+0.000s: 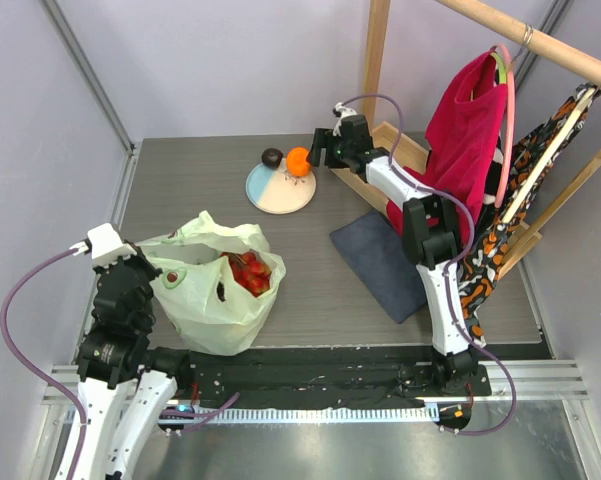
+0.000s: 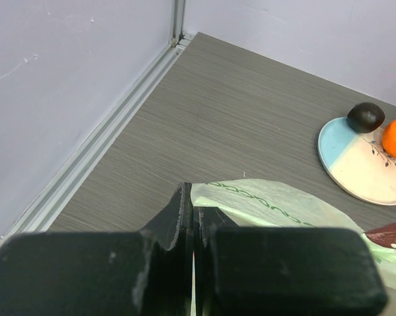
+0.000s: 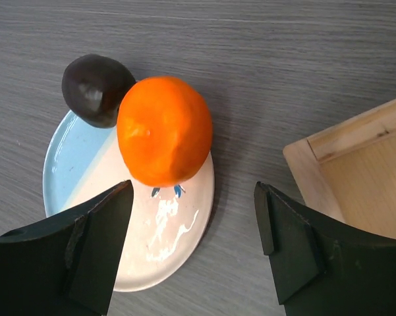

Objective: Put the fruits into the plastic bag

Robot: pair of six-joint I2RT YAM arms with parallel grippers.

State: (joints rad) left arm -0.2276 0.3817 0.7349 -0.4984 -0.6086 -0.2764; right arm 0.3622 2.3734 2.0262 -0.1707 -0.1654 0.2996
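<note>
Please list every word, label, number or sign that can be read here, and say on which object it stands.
Nothing can be read with certainty.
plastic bag: a line of green print near its edge, too blurred to read.
plate: a small drawing only, no letters.

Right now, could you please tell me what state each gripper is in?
Left gripper: shut on the plastic bag edge.
Right gripper: open, poised over the orange, holding nothing.
</note>
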